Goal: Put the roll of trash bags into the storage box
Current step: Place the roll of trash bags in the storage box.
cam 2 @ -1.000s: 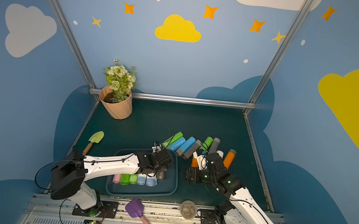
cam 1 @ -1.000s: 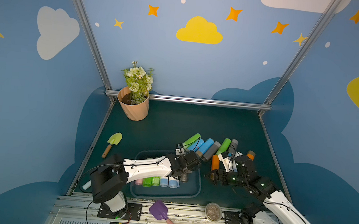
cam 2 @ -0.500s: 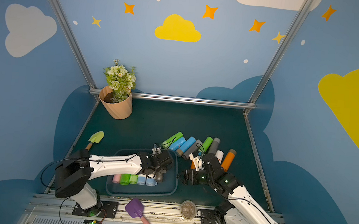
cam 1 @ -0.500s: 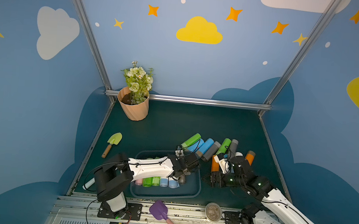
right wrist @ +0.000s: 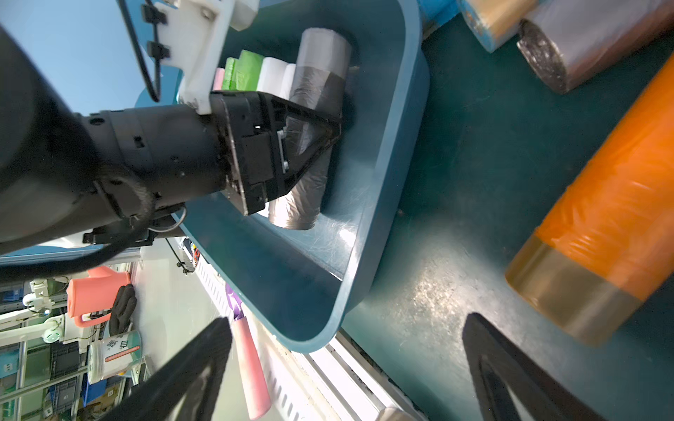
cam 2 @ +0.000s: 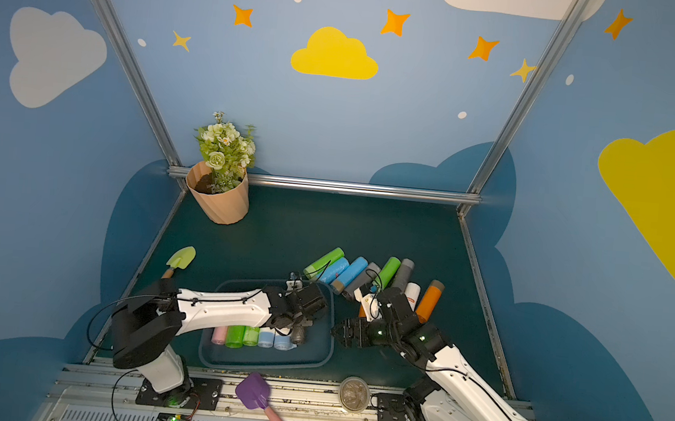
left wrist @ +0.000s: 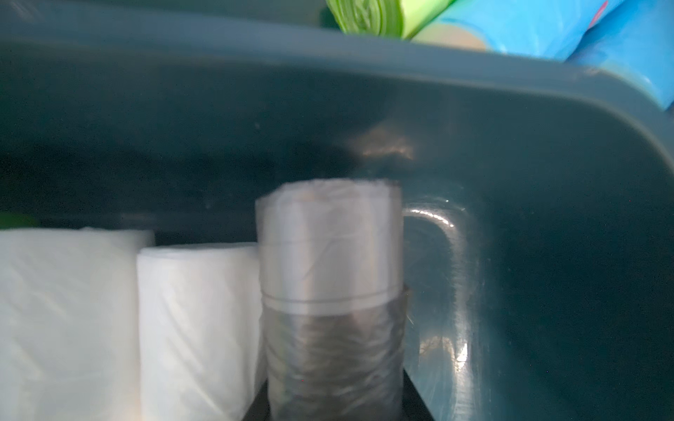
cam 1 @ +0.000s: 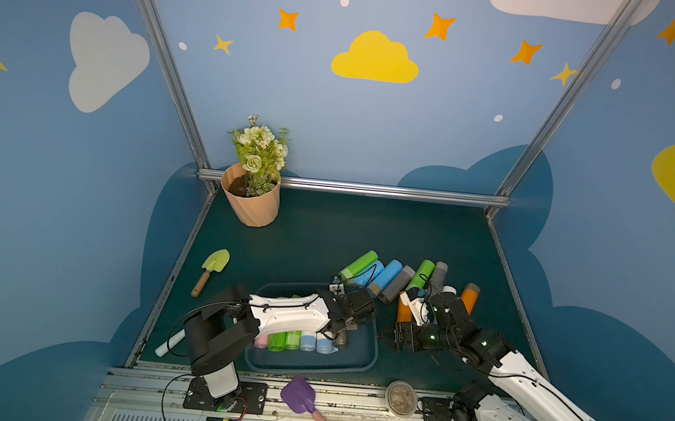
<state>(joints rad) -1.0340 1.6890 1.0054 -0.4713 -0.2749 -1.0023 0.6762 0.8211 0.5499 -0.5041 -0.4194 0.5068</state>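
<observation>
The storage box (cam 1: 373, 350) is a shallow blue-grey bin near the front edge, also seen in the other top view (cam 2: 329, 346). Several rolls lie in a row in it: pink, green and pale blue (cam 1: 293, 340). My left gripper (cam 1: 342, 332) reaches into the box and is shut on a grey roll of trash bags (cam 1: 341, 339) (left wrist: 330, 291), low beside the pale rolls (left wrist: 197, 328). In the right wrist view its black fingers (right wrist: 313, 135) clamp that roll (right wrist: 321, 69). My right gripper (cam 1: 389, 340) (right wrist: 346, 364) hangs open and empty just outside the box's right rim (right wrist: 394, 164).
Several loose rolls (cam 1: 386, 276) lie behind the box, with an orange one (right wrist: 601, 237) next to my right gripper. A peach flowerpot (cam 1: 251, 202) stands back left and a green trowel (cam 1: 212, 267) lies at left. A purple scoop (cam 1: 303, 396) and a round jar (cam 1: 400, 398) rest on the front rail.
My left gripper has sunk a little deeper into the box with the grey roll. My right gripper has drifted slightly toward the front, still open.
</observation>
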